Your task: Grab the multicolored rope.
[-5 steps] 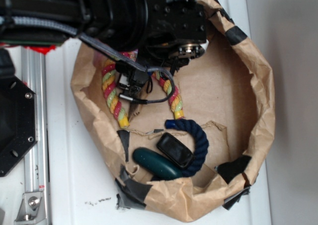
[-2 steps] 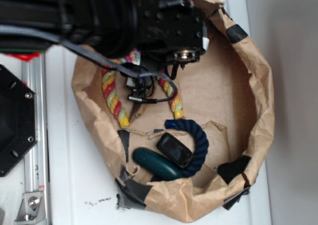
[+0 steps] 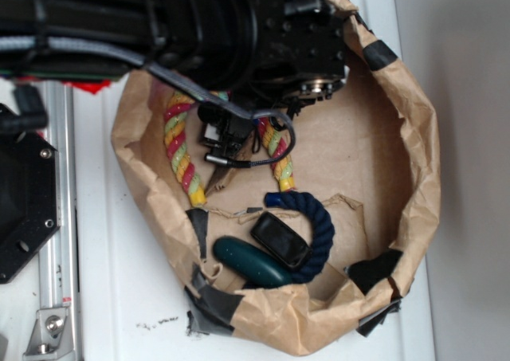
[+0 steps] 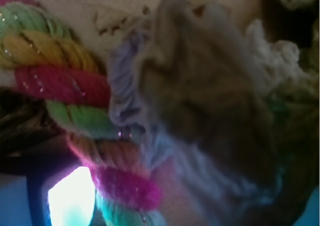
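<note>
The multicolored rope [image 3: 180, 149], twisted pink-red, yellow and light green, lies in an arch inside the brown paper bag [image 3: 416, 138]. Both yellow ends point toward the front, and the top of the arch is hidden under the black arm. My gripper [image 3: 229, 98] is down over that arch top, and the wrist housing covers its fingers in the exterior view. In the wrist view the rope [image 4: 65, 86] fills the left side, very close, beside a blurred grey-lilac frayed mass [image 4: 200, 96]. No finger shows sharply, so the jaw state is unclear.
In the bag's front part lie a dark navy rope [image 3: 320, 225], a flat black object [image 3: 280, 240] and a dark green oblong object [image 3: 251, 263]. Black tape patches [image 3: 374, 269] hold the bag's rim. A metal rail [image 3: 56, 217] runs along the left.
The arm has shifted a little to the right over the top of the arch. The multicolored rope lies where it did.
</note>
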{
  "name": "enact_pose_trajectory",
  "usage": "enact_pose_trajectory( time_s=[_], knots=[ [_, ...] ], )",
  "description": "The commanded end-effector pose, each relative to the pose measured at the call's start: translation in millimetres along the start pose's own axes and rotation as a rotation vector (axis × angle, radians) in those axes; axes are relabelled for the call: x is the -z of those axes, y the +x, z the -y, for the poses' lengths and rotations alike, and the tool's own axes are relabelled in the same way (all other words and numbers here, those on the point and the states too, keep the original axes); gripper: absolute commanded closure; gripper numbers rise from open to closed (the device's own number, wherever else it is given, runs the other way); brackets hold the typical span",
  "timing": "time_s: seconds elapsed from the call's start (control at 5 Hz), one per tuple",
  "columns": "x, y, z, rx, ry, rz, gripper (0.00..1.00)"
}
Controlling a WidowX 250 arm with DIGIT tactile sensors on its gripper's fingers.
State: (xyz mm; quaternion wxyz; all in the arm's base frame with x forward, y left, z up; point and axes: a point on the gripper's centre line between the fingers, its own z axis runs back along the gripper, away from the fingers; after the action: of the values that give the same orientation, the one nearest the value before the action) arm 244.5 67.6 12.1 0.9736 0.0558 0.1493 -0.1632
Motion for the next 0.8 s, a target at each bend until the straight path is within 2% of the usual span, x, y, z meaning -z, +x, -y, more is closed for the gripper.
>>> enact_pose_trajectory(
  time_s=[0.0, 0.6],
  knots=[
    [-3.7, -3.9, -6.8, -0.039, 0.018, 0.032, 1.00],
    [-9.3, -6.2, -5.0, -0.042, 0.044, 0.048, 1.00]
  ],
)
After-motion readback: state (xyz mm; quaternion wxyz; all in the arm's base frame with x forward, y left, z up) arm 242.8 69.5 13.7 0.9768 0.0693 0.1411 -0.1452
